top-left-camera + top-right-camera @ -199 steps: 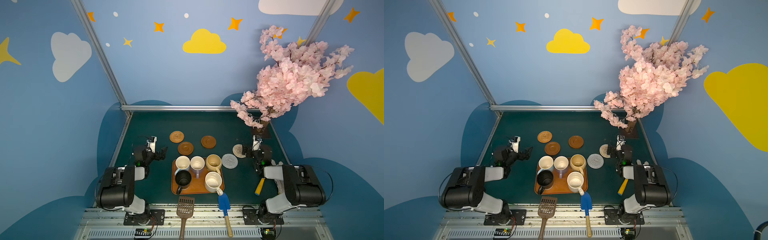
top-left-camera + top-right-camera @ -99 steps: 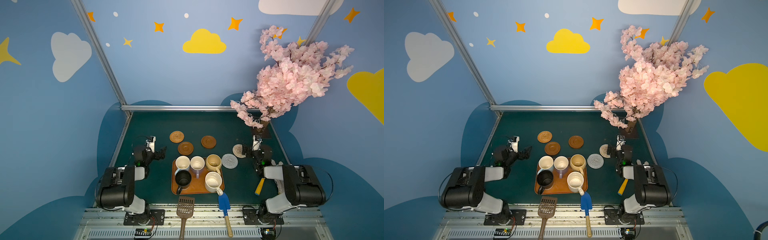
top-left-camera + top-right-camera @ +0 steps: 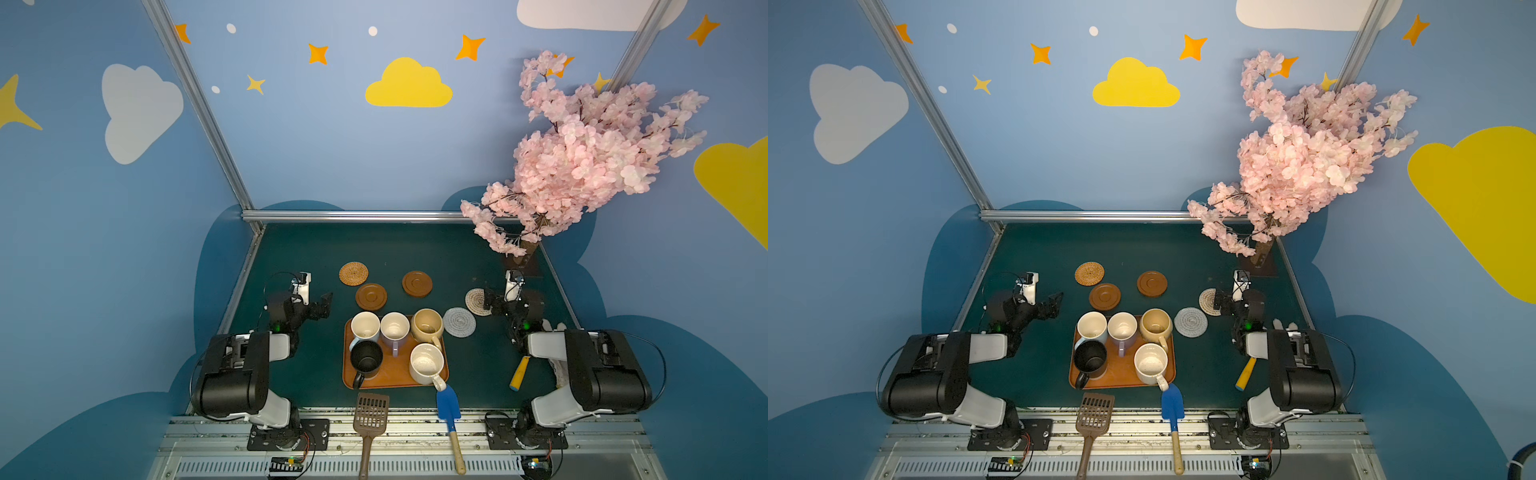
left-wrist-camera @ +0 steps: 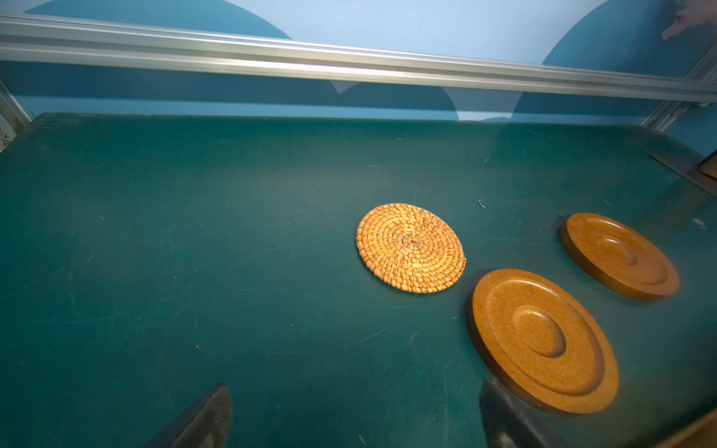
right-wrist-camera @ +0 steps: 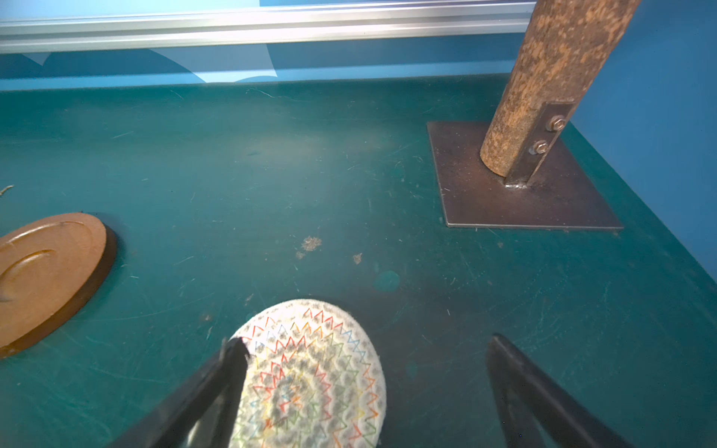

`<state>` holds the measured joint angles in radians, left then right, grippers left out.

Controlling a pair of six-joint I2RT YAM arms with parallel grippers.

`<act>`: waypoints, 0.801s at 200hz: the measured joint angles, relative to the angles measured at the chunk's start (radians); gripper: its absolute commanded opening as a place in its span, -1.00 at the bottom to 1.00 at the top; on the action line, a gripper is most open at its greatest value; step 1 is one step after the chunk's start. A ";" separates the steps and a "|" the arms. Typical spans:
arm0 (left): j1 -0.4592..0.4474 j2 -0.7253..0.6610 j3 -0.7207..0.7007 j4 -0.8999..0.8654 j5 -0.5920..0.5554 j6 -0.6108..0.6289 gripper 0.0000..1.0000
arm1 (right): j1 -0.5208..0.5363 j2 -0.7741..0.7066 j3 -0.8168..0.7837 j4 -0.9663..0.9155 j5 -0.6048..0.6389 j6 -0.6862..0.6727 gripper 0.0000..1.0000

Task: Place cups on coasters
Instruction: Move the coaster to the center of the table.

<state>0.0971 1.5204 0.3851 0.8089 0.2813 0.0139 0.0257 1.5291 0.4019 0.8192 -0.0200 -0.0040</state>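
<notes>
Cups [image 3: 1122,328], five in all, stand upright and empty, crowded together on the orange tray [image 3: 390,383] at the front of the desk [image 3: 291,249]. The light blue cup [image 3: 365,326], lavender cup [image 3: 395,328] and tan cup [image 3: 427,324] form the far row; the black cup [image 3: 366,358] and cream cup [image 3: 427,363] stand nearer.

None sits on a coaster yet. The coasters [image 3: 1190,322] lie bare and apart beyond the tray, probably so each can take one cup:
- the rattan coaster [image 3: 353,274]
- the nearer wood coaster [image 3: 371,296]
- the farther wood coaster [image 3: 417,284]
- the grey rope coaster [image 3: 459,322], just beside the tray
- the cream rope coaster [image 3: 478,302]

The jaws of the left arm [image 3: 274,345] gape empty near the nearer wood coaster. Those of the right arm [image 3: 544,347] gape empty too, low over the cream rope coaster. One finger [image 5: 209,388] overlaps its edge in the right wrist view, though I cannot tell whether it touches.
</notes>
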 measured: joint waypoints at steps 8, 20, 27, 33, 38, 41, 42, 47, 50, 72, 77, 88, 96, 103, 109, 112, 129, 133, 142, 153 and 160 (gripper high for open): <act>0.000 -0.003 0.000 -0.003 -0.011 -0.005 0.99 | 0.000 0.000 0.000 0.000 0.002 0.001 0.94; -0.001 -0.032 0.000 -0.034 -0.042 -0.019 0.99 | 0.000 -0.015 0.002 -0.024 0.008 0.003 0.94; -0.001 -0.071 0.003 -0.078 -0.061 -0.023 0.99 | 0.000 -0.036 0.006 -0.062 0.011 0.005 0.94; -0.002 -0.107 0.008 -0.111 -0.078 -0.026 0.99 | -0.001 -0.064 0.011 -0.101 0.015 0.007 0.94; -0.002 -0.141 0.014 -0.138 -0.094 -0.030 0.99 | 0.000 -0.090 0.015 -0.127 0.019 0.008 0.94; -0.003 -0.163 0.018 -0.150 -0.101 -0.036 0.99 | 0.000 -0.106 0.016 -0.140 0.021 0.008 0.94; -0.004 -0.172 0.020 -0.154 -0.105 -0.037 0.99 | 0.000 -0.113 0.018 -0.144 0.023 0.007 0.94; -0.006 -0.209 0.028 -0.172 -0.118 -0.045 0.99 | 0.001 -0.141 0.020 -0.159 0.027 0.008 0.94; -0.007 -0.227 0.033 -0.179 -0.126 -0.047 0.99 | 0.002 -0.155 0.021 -0.165 0.028 0.008 0.94; -0.014 -0.353 0.121 -0.290 -0.183 -0.101 0.99 | 0.010 -0.285 0.042 -0.250 0.043 0.035 0.92; -0.015 -0.372 0.154 -0.332 -0.192 -0.118 0.99 | 0.012 -0.310 0.050 -0.274 0.041 0.043 0.92; -0.018 -0.397 0.242 -0.419 -0.196 -0.147 0.99 | 0.025 -0.368 0.074 -0.338 0.034 0.060 0.91; -0.023 -0.405 0.308 -0.474 -0.196 -0.164 0.99 | 0.039 -0.405 0.091 -0.381 0.029 0.071 0.91; -0.033 -0.405 0.361 -0.520 -0.195 -0.175 0.99 | 0.055 -0.436 0.104 -0.418 0.024 0.079 0.91; -0.045 -0.400 0.405 -0.560 -0.194 -0.183 0.99 | 0.070 -0.462 0.114 -0.447 0.021 0.082 0.89; -0.051 -0.396 0.423 -0.576 -0.193 -0.188 0.99 | 0.078 -0.473 0.118 -0.462 0.019 0.083 0.89; -0.087 -0.351 0.529 -0.687 -0.189 -0.216 0.99 | 0.145 -0.540 0.135 -0.544 0.021 0.086 0.88; -0.095 -0.334 0.551 -0.712 -0.187 -0.222 0.99 | 0.159 -0.550 0.140 -0.560 0.021 0.087 0.88; -0.114 -0.293 0.595 -0.770 -0.188 -0.231 0.99 | 0.196 -0.565 0.155 -0.604 0.023 0.090 0.88; -0.136 -0.229 0.645 -0.835 -0.189 -0.242 0.99 | 0.241 -0.567 0.185 -0.661 0.024 0.094 0.88; -0.151 -0.179 0.676 -0.878 -0.191 -0.247 0.99 | 0.268 -0.561 0.209 -0.694 0.024 0.096 0.88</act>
<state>-0.0540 1.3418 1.0607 -0.0689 0.0906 -0.2333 0.2939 0.9684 0.6109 0.1257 0.0040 0.0917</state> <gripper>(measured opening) 0.994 0.939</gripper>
